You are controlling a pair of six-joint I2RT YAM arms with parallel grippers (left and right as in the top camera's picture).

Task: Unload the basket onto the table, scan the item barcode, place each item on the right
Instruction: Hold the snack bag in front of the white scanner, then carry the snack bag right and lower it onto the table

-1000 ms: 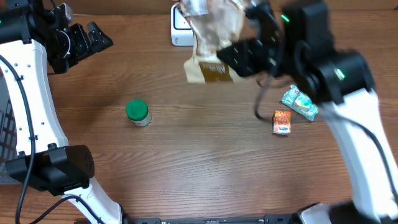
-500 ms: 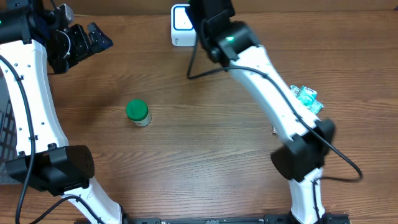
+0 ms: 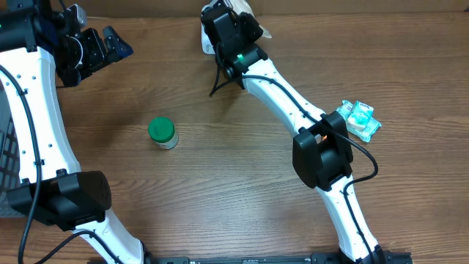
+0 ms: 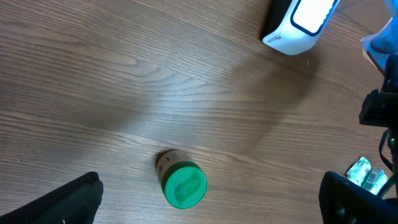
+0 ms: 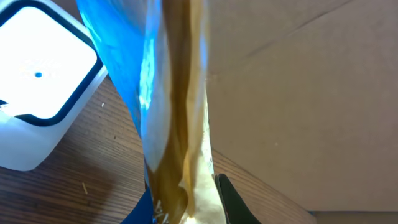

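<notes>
Right tool [image 5: 186,208] pinches glossy, crinkled flat pouch [image 5: 177,112].

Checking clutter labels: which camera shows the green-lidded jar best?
Left wrist: the green-lidded jar is close, whole and unobstructed. Overhead shows it small but clear; the right wrist view misses it.

A wooden table [image 3: 220,198] with dark brown grain fills the overhead and left wrist views, a soft pale sheen on its surface. Creased brown cardboard [image 5: 298,93] stands along its far edge. At the left edge sits what may be black wire mesh [image 3: 6,158]
</notes>
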